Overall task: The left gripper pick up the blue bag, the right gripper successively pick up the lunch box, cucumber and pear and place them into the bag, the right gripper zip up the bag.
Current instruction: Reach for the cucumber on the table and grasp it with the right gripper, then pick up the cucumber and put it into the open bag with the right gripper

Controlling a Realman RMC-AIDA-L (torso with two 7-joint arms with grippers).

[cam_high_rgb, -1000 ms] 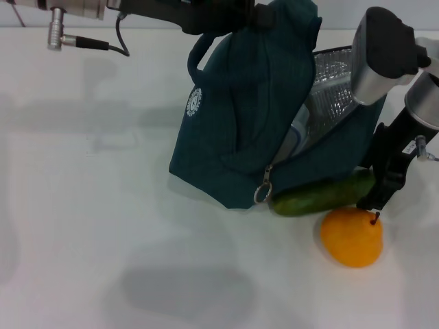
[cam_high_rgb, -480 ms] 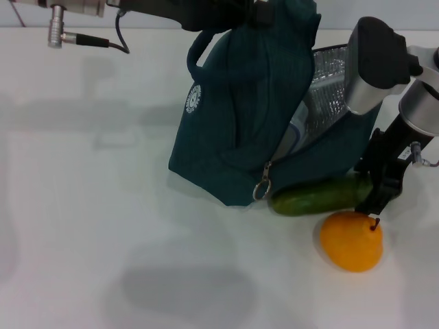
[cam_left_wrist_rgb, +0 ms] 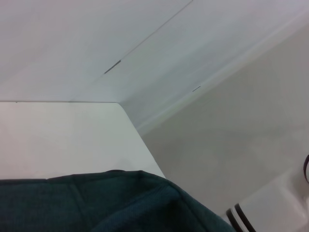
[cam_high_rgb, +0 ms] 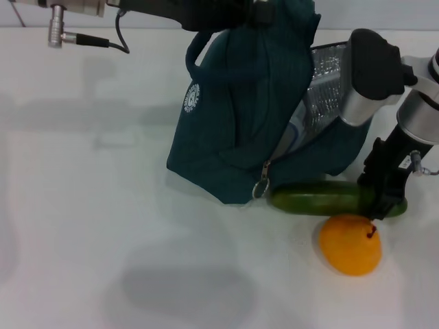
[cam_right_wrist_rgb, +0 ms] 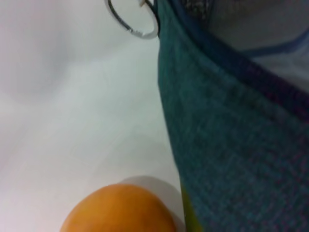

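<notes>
The blue bag (cam_high_rgb: 240,116) is held up by its top in my left gripper (cam_high_rgb: 257,10), tilted, with its silver-lined mouth facing right. Its fabric also shows in the left wrist view (cam_left_wrist_rgb: 120,203) and the right wrist view (cam_right_wrist_rgb: 231,135). The lunch box (cam_high_rgb: 296,133) lies inside the mouth. The ring zip pull (cam_high_rgb: 261,190) hangs at the bag's lower edge. The cucumber (cam_high_rgb: 322,197) lies flat on the table just below the bag. My right gripper (cam_high_rgb: 384,199) is down over the cucumber's right end. The pear (cam_high_rgb: 350,243) sits just below it and also shows in the right wrist view (cam_right_wrist_rgb: 120,210).
The white table (cam_high_rgb: 89,226) spreads wide to the left and in front of the bag. My left arm's silver connector and cable (cam_high_rgb: 75,31) hang over the far left. My right arm's forearm (cam_high_rgb: 367,68) stands close against the bag's mouth.
My right gripper has come down and a little right onto the cucumber's right end. The cucumber has turned from slanted to level, with its tip showing past the gripper. The bag stays held.
</notes>
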